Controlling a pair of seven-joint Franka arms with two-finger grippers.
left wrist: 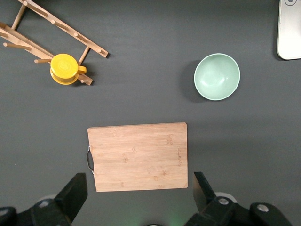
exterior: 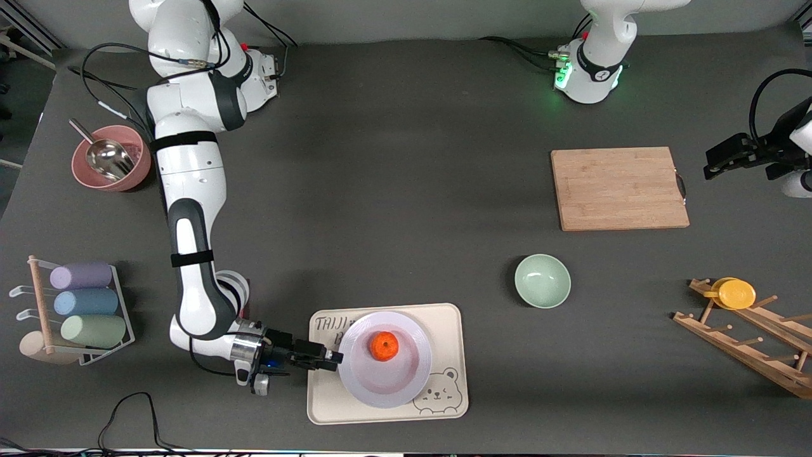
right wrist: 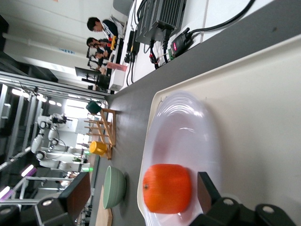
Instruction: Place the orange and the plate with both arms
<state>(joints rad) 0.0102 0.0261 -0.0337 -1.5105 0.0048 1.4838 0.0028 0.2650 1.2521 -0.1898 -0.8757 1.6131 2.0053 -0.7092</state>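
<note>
The orange point(exterior: 384, 346) sits in the well of the white plate point(exterior: 387, 388), which rests on a cream tray. My right gripper point(exterior: 331, 359) is low at the plate's rim on the right arm's side, open and holding nothing. In the right wrist view the orange point(right wrist: 167, 188) lies on the plate point(right wrist: 188, 127) just ahead of the right gripper point(right wrist: 139, 195), whose jaws are spread wide. My left gripper point(exterior: 712, 166) hangs open and empty over the table beside the cutting board. The left wrist view shows the left gripper point(left wrist: 139, 190) beside the cutting board.
The cream bear tray point(exterior: 447, 320) lies near the front camera. A pale green bowl point(exterior: 542, 280) and a wooden cutting board point(exterior: 618, 188) lie toward the left arm's end, with a peg rack holding a yellow cup point(exterior: 736, 293). A pink bowl point(exterior: 111, 158) and a cup rack point(exterior: 89, 303) are at the right arm's end.
</note>
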